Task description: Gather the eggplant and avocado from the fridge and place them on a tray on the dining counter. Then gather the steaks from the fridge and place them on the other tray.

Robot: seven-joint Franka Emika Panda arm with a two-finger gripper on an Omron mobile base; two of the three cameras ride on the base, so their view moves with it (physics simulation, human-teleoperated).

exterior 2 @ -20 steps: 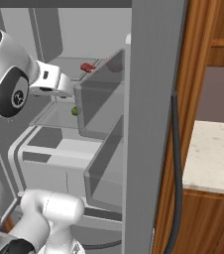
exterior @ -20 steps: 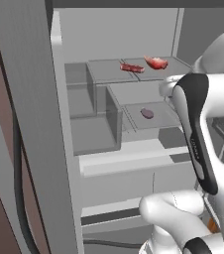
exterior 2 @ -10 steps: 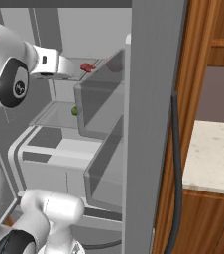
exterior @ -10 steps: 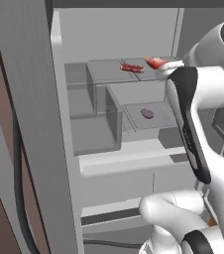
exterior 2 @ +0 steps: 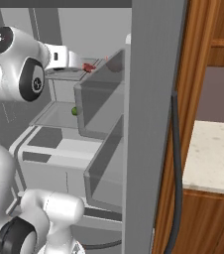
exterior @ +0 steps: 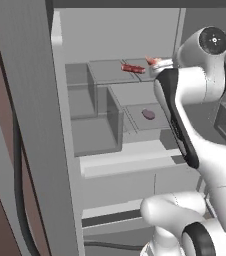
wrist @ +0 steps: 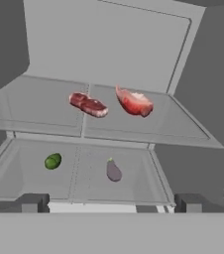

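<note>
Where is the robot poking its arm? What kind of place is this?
Most likely a kitchen, with the arm inside an open fridge. Two steaks lie on a shelf, an avocado and eggplant lie below, and a stone counter stands nearby.

fridge (wrist: 109,54) interior is all flat pale grey, shelves included. One of the steaks (wrist: 88,104) is dark red-brown with paler edges, the other one (wrist: 134,102) pinker with a reddish streak. avocado (wrist: 52,160) is plain green, eggplant (wrist: 113,170) a dull greyish purple I think, it's small and kinda blurry.
</note>
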